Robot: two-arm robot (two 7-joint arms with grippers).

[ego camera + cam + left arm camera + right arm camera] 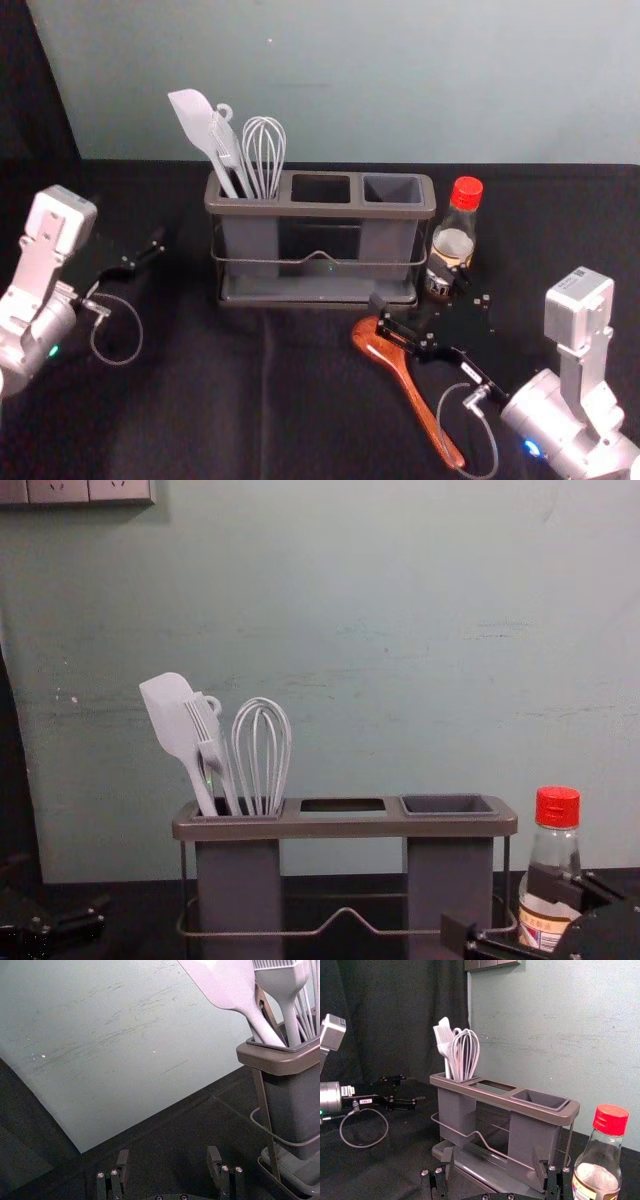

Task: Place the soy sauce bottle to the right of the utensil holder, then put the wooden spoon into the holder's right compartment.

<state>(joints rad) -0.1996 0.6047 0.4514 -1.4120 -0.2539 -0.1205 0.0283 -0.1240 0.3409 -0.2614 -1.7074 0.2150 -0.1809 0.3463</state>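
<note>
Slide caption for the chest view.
Right gripper, open, before the soy sauce bottle standing right of the utensil holder.

The right pincer (404, 282) hides part of the soy sauce bottle (453, 242) and part of the wooden spoon (412, 392) in the head view. The chest view's lower edge cuts off the bases of bottle and utensil holder (350, 827); the writing on the label (540, 933) is too small to read.

In the head view, left edge of frame: silver, cylindrical left arm (38, 335), green light (54, 351) glowing. Lower right: matching right arm (552, 420), blue light (532, 448) shining, small printed label (572, 281) topping boxy housing (583, 312). Thin grey cables (141, 335) looping on both. Left gripper (158, 243), right gripper (407, 283): angular, matte black, round silvery screws (439, 1170).
</note>
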